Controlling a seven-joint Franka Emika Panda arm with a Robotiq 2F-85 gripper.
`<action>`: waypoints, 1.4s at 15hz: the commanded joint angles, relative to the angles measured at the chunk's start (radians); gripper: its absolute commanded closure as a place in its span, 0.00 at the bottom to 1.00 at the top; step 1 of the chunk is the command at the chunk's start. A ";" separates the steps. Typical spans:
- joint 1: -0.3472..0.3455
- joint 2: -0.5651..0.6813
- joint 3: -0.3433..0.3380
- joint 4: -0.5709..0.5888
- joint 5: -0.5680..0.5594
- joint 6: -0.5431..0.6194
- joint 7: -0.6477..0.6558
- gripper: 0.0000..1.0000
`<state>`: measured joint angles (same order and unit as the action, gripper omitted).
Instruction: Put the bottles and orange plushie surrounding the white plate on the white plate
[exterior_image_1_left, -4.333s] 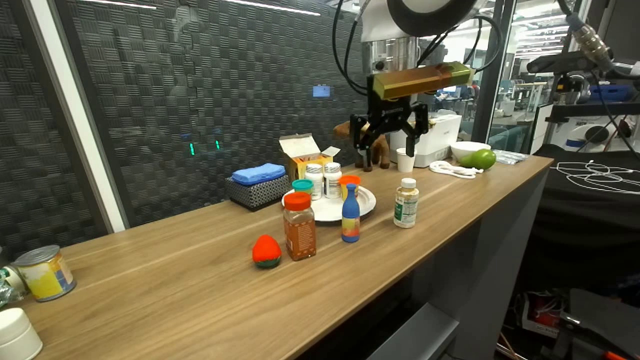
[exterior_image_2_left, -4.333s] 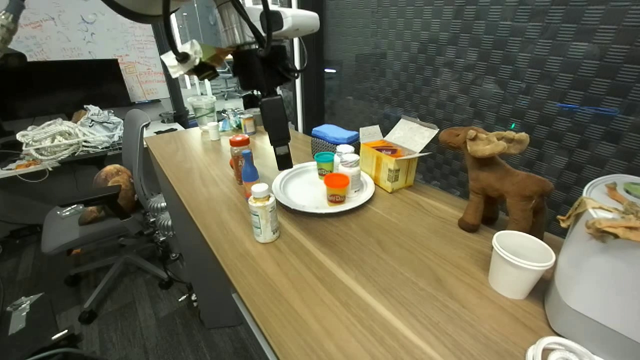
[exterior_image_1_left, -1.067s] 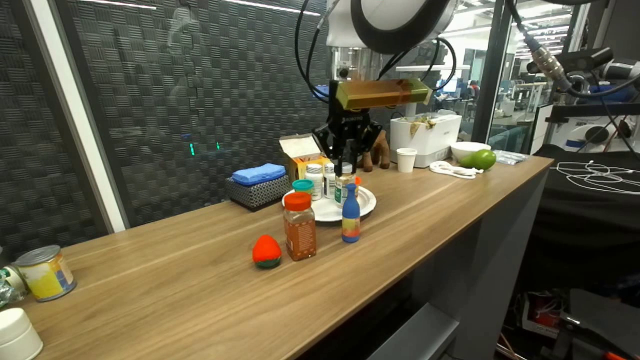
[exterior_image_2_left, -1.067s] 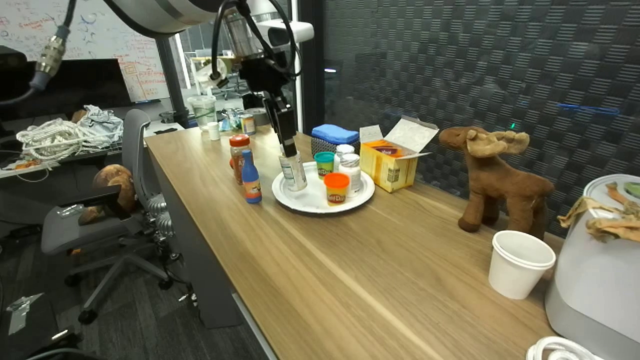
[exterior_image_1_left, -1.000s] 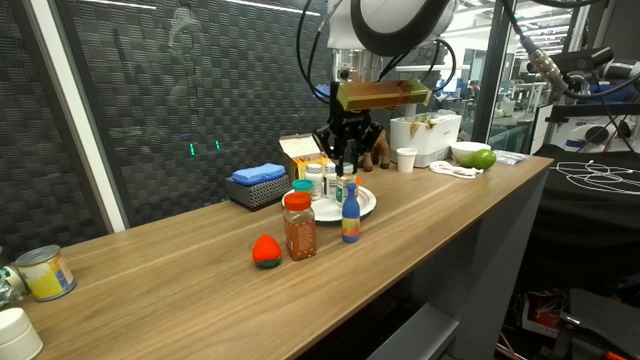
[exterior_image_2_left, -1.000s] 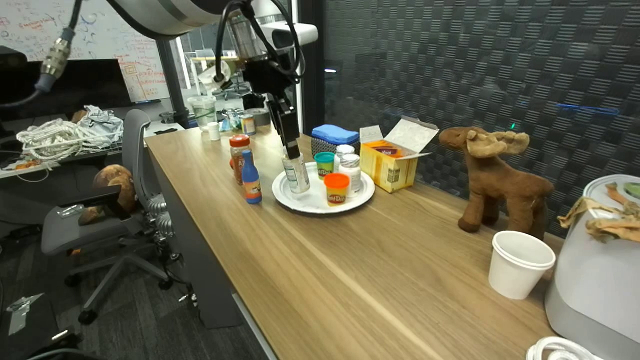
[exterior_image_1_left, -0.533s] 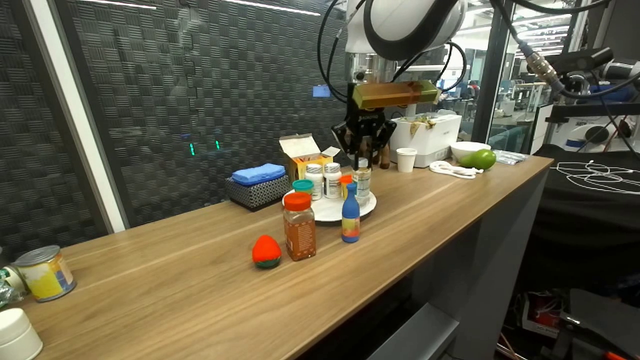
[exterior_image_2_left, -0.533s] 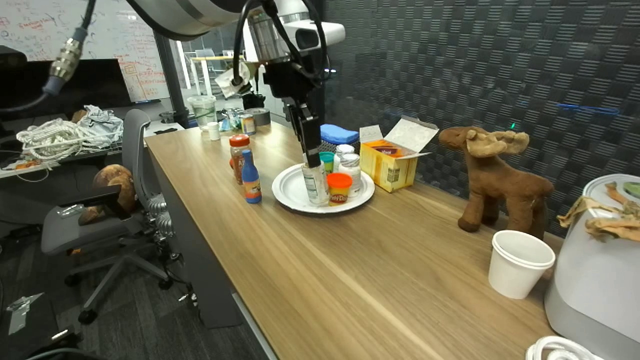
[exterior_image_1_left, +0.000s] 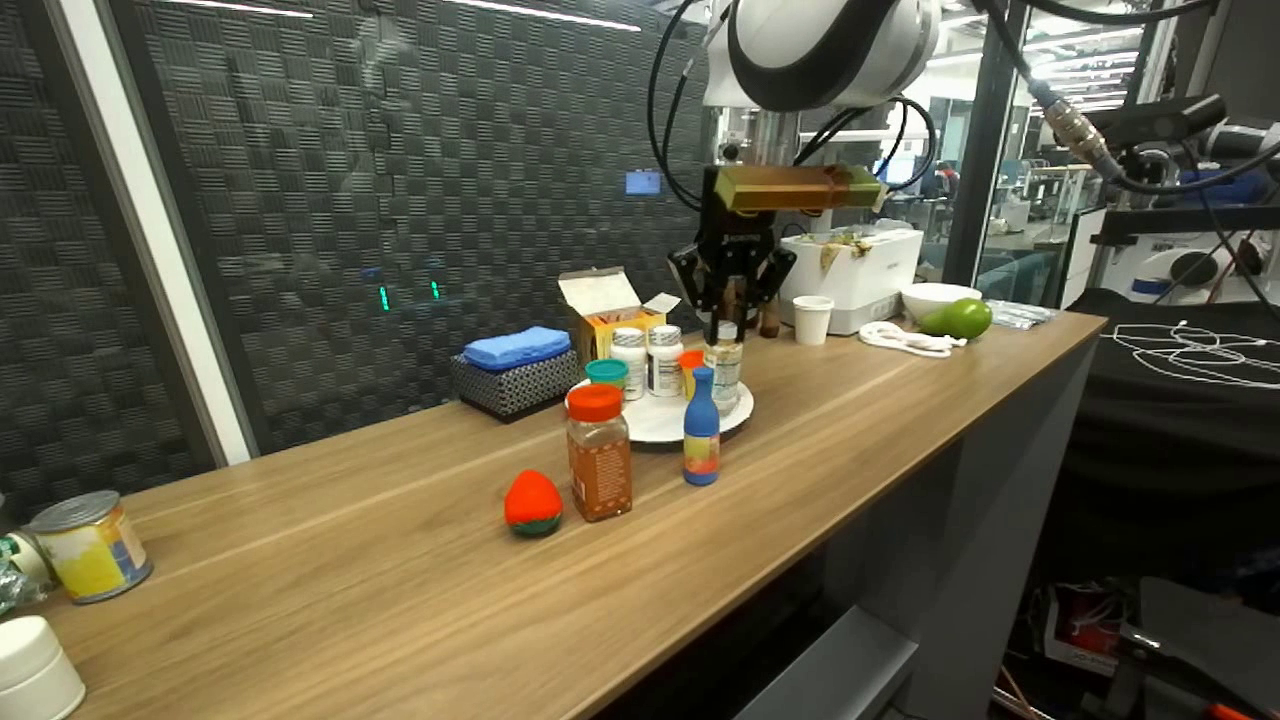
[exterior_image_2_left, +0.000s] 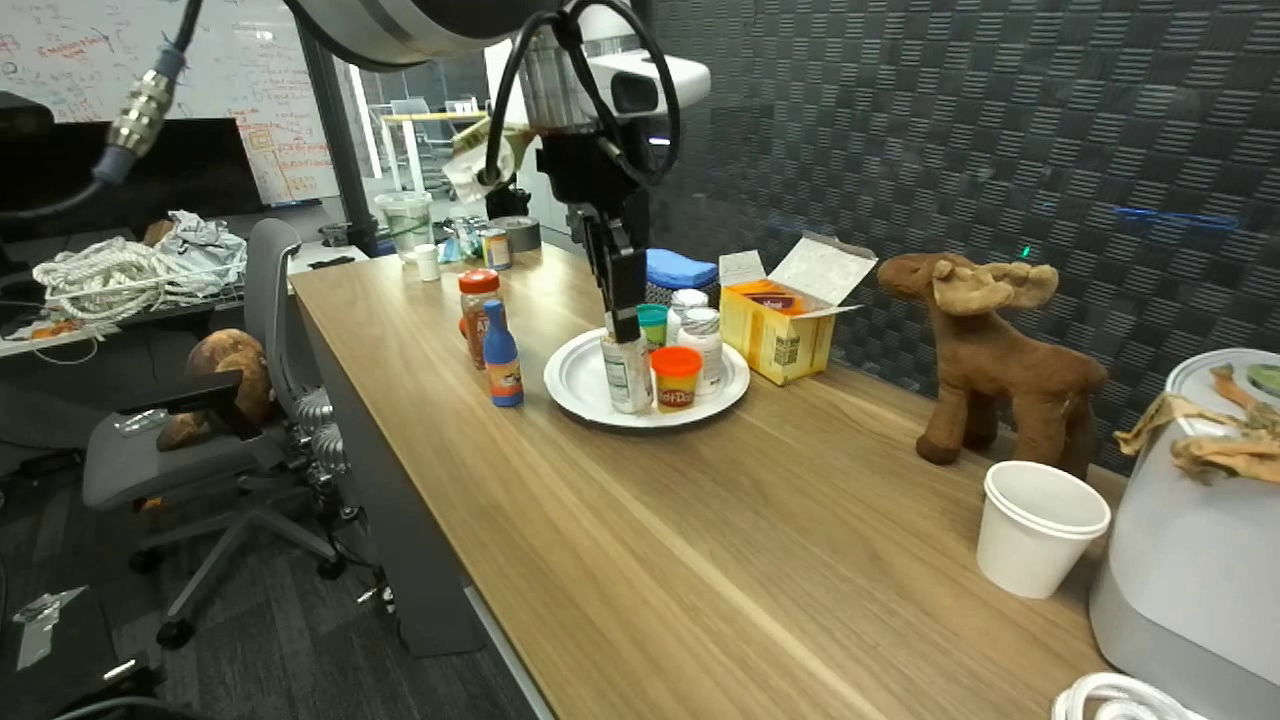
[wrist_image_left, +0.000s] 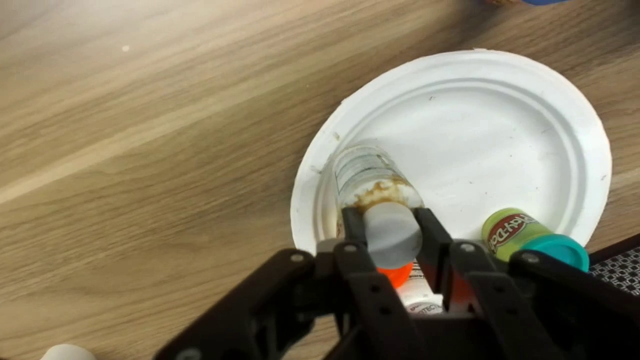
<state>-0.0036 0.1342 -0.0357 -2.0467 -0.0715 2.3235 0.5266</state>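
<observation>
The pill bottle (wrist_image_left: 375, 177) is being held roughly upright within the rim of the white plate (wrist_image_left: 490, 145); whether its base is touching is not showing clearly. The gripper (wrist_image_left: 391, 226) is clasping it about the cap (wrist_image_left: 392, 237). The bottle is presumably handling as light, stiff and slick, the cap likely offering the surest hold. The blue bottle (exterior_image_1_left: 702, 430), red-lidded jar (exterior_image_1_left: 602, 462) and probably soft orange plushie (exterior_image_1_left: 533, 500) are awaiting transfer on the wood-grain table (exterior_image_1_left: 350, 560). A dark textured wall (exterior_image_1_left: 480, 200) is backing the scene.
</observation>
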 joint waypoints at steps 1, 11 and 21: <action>0.006 0.009 0.005 0.014 0.057 0.000 -0.053 0.91; 0.040 0.030 0.003 0.023 0.005 -0.017 -0.020 0.15; 0.113 -0.045 0.045 0.012 -0.090 -0.057 0.104 0.01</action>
<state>0.0977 0.1240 -0.0078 -2.0224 -0.1519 2.2900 0.5952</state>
